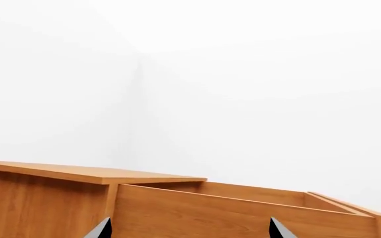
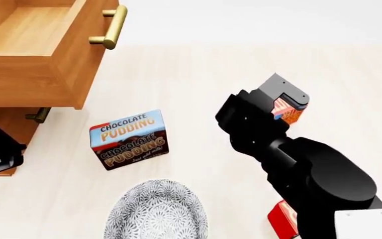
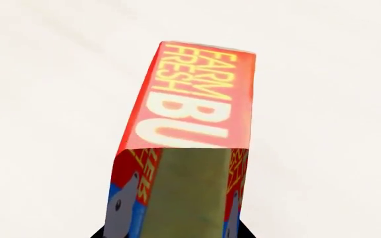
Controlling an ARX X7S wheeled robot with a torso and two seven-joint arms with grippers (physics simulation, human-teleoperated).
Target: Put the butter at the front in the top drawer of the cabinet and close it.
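Observation:
My right gripper (image 3: 177, 225) is shut on a butter carton (image 3: 194, 99), red-orange with "FARM FRESH BUTTER" lettering, held lifted above the pale floor. In the head view this butter (image 2: 288, 110) sits at the end of my right arm, right of centre. The cabinet (image 2: 5, 122) stands at the far left with its top drawer (image 2: 38, 74) pulled open, brass handle (image 2: 111, 27) facing right. My left gripper (image 1: 189, 233) is open in front of the drawer's wooden wall (image 1: 230, 213), with nothing between its fingertips (image 1: 101, 229).
A second identical butter carton (image 2: 282, 221) lies near the bottom edge, partly hidden by my right arm. A Chocolate Pudding box (image 2: 129, 139) stands between cabinet and arm. A patterned grey plate (image 2: 156, 211) lies in front of it. The lower drawer's handle (image 2: 38, 115) shows under the open drawer.

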